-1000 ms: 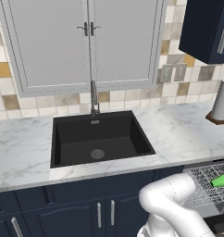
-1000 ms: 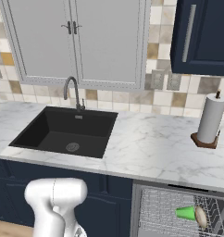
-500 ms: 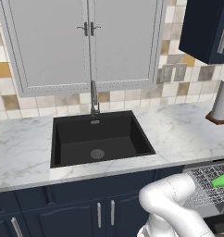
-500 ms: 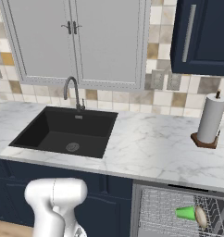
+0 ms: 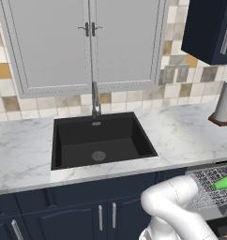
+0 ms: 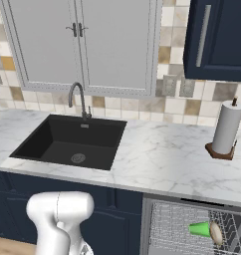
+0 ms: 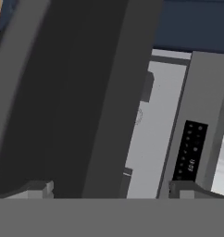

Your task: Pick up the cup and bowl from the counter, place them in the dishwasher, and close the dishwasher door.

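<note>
Below counter: under the white grey-veined marble counter (image 6: 162, 159), the silver-grey wire rack (image 6: 180, 226) of the dishwasher is pulled out.
Cup: small bright green tapered cup (image 6: 199, 229) lies on its side in the rack.
Bowl: pale cream round bowl (image 6: 215, 233) touches the cup.
Jaws: tips (image 7: 111, 190) spread wide, holding nothing, near the dark navy-black flat dishwasher door (image 7: 63, 92); cup and bowl well apart from them.

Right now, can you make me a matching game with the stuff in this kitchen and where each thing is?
Things:
1. cup
2. paper-towel roll
3. faucet
4. bowl

Places:
A. standing on the counter, right end
B. behind the black sink
C. green, lying in the dishwasher rack
D. cream, right beside the green thing in the rack

Pairs: 1-C, 2-A, 3-B, 4-D
</note>
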### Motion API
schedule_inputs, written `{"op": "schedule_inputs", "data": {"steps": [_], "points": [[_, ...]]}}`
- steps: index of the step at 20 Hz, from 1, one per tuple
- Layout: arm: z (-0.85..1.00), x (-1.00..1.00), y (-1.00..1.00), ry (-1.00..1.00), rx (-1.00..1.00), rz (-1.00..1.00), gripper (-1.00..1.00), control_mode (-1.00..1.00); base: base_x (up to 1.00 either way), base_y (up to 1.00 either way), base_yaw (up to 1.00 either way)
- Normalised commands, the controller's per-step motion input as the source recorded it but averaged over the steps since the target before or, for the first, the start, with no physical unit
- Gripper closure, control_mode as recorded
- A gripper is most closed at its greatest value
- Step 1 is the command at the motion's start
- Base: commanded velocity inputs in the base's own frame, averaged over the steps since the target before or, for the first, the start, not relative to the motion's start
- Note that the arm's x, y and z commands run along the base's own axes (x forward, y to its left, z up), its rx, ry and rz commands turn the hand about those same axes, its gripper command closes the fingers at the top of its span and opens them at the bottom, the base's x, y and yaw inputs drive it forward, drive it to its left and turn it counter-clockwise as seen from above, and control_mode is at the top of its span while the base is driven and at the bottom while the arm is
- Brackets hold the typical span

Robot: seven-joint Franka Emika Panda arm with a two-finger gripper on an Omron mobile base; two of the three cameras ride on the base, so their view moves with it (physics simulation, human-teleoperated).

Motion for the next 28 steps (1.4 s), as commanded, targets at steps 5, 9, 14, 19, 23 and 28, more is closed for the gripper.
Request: {"op": "schedule_inputs", "data": {"steps": [5,9,14,19,23,28], "points": [[-1.00,-0.48,-0.18,-0.17,-0.46,0.21,-1.00,-1.00,0.00,0.00,0.00],[-1.00,-0.53,-0.13,-0.21,-0.47,0.22,-1.00,-1.00,0.00,0.00,0.00],[-1.00,-0.67,-0.14,-0.26,-0.42,0.24,-1.00,-1.00,0.00,0.00,0.00],[-1.00,-0.87,-0.14,-0.31,-0.35,0.25,-1.00,-1.00,0.00,0.00,0.00],[-1.00,-0.74,-0.03,-0.28,-0.36,0.25,-1.00,-1.00,0.00,0.00,0.00],[-1.00,-0.52,0.00,-0.26,-0.37,0.25,-1.00,-1.00,0.00,0.00,0.00]]}}
